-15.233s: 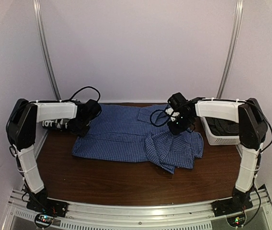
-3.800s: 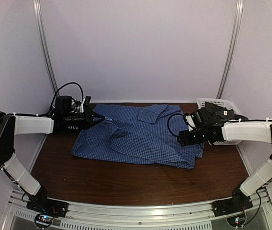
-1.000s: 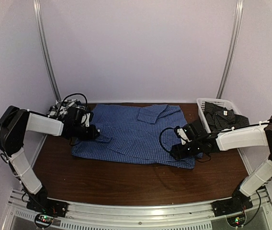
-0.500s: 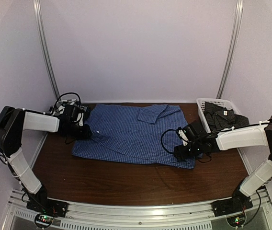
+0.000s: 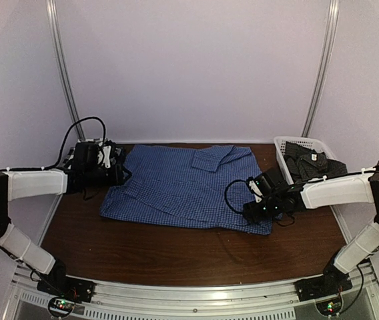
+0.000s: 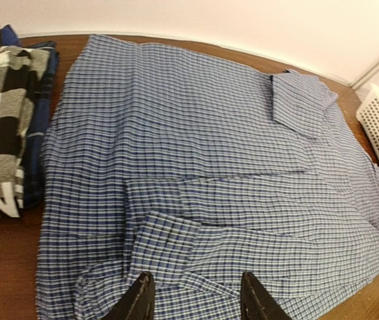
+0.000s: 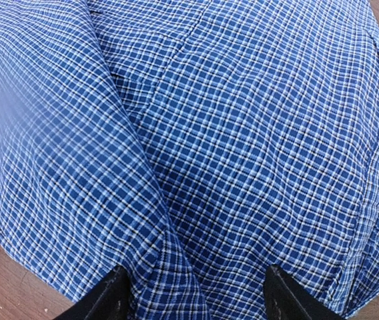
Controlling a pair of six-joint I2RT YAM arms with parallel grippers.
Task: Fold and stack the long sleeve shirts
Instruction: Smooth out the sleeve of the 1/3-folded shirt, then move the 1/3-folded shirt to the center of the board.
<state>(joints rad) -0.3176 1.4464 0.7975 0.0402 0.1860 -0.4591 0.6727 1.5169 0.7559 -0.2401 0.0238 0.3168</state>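
- Top external: the blue check shirt (image 5: 183, 187) is spread flat mid-bench (image 5: 176, 257). The left gripper (image 5: 119, 175) is placed at its left edge and the right gripper (image 5: 255, 212) over its near right corner. A dark shirt (image 5: 313, 163) is piled in the white basket (image 5: 297, 141).
- Left wrist: the fingers (image 6: 139, 300) are spread over the near hem with nothing held. A plaid shirt (image 6: 3, 100) is seen just beside.
- Right wrist: the jaws are set wide. A cloth ridge is seen between them, not pinched.

Blue check shirt (image 5: 189, 190) spread flat on the tabletop (image 5: 176, 257). Left arm (image 5: 36, 181) reaches to the shirt's left edge. Right arm (image 5: 329, 190) sets its jaws over the shirt's near right corner. A white basket (image 5: 286, 143) holding a dark shirt (image 5: 313, 163) stands right of the blue shirt.
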